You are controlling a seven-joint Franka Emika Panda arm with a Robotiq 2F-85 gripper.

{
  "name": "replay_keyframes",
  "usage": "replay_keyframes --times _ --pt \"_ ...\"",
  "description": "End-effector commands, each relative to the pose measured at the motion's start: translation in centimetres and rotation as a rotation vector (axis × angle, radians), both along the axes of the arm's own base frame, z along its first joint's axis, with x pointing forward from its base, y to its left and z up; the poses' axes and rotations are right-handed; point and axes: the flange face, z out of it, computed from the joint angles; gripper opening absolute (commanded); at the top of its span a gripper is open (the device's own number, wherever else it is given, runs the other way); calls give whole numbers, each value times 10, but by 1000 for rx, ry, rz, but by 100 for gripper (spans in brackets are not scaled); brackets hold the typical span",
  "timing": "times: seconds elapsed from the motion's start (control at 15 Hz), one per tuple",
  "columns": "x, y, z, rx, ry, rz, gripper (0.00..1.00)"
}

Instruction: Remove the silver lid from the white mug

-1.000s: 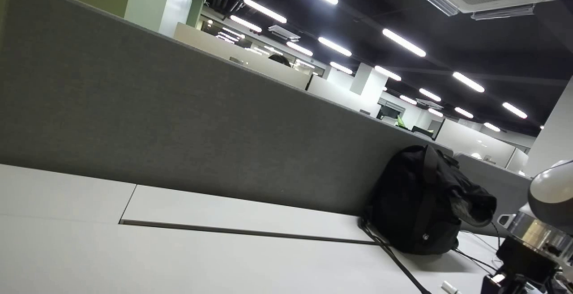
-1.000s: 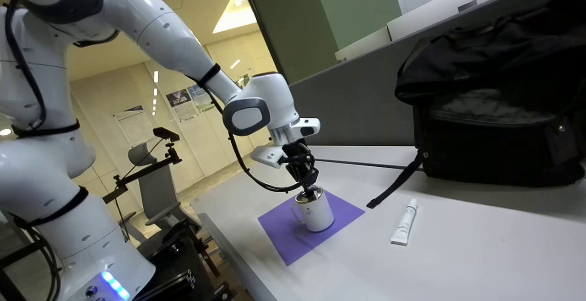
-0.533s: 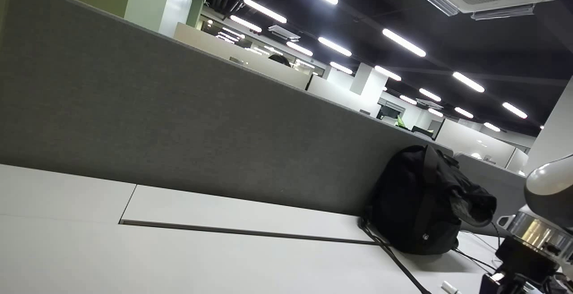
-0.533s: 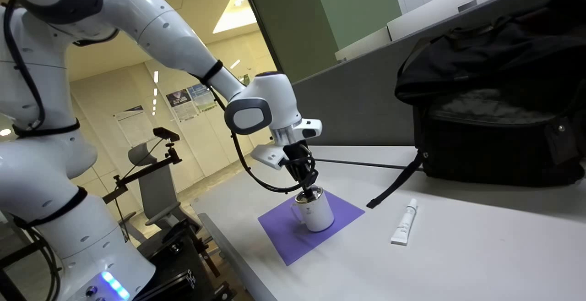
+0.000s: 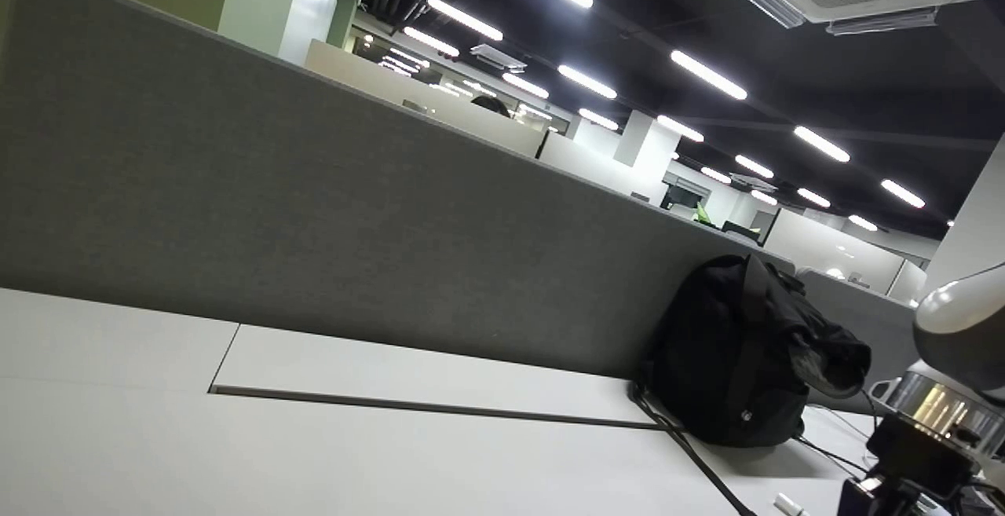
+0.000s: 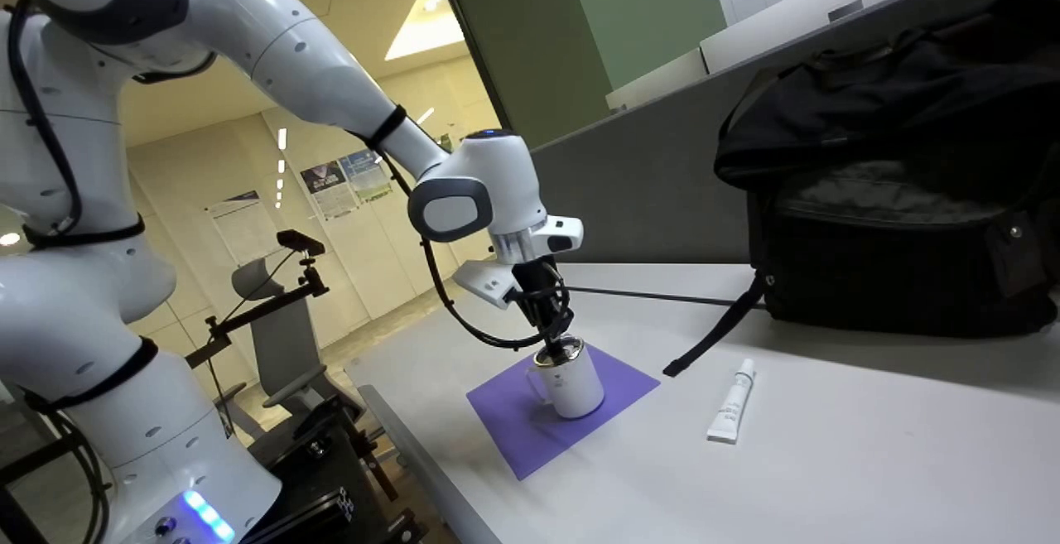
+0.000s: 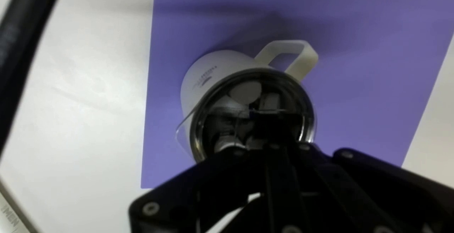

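Silver and mirror-bright, the lid (image 7: pixel 232 114) should handle light, stiff and slippery, so I'd pinch whatever stands proud of the white mug (image 7: pixel 205 78). It's seated on the mug's mouth, right below my gripper (image 6: pixel 556 350); dark on dark, its jaws are pressed together.

Close above the mug (image 7: pixel 205 70), the wrist view looks down; both exterior views, tilted, face the far edge of the worktop (image 6: pixel 828 461), sharing the bag (image 6: pixel 894 221).
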Motion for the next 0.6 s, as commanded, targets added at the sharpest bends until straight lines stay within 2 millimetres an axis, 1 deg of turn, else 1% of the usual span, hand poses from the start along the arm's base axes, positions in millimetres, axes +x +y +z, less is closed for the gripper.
replay_keyframes --times 0.0,0.13,0.2,0.33,0.53 --pt "4 -5 3 24 -4 -15 0" --pt "4 -6 14 5 -30 -16 0" --pt "4 -6 24 -10 -49 -4 0" --pt "8 -6 48 -9 -85 19 0" --pt "18 -1 94 29 -135 67 0"
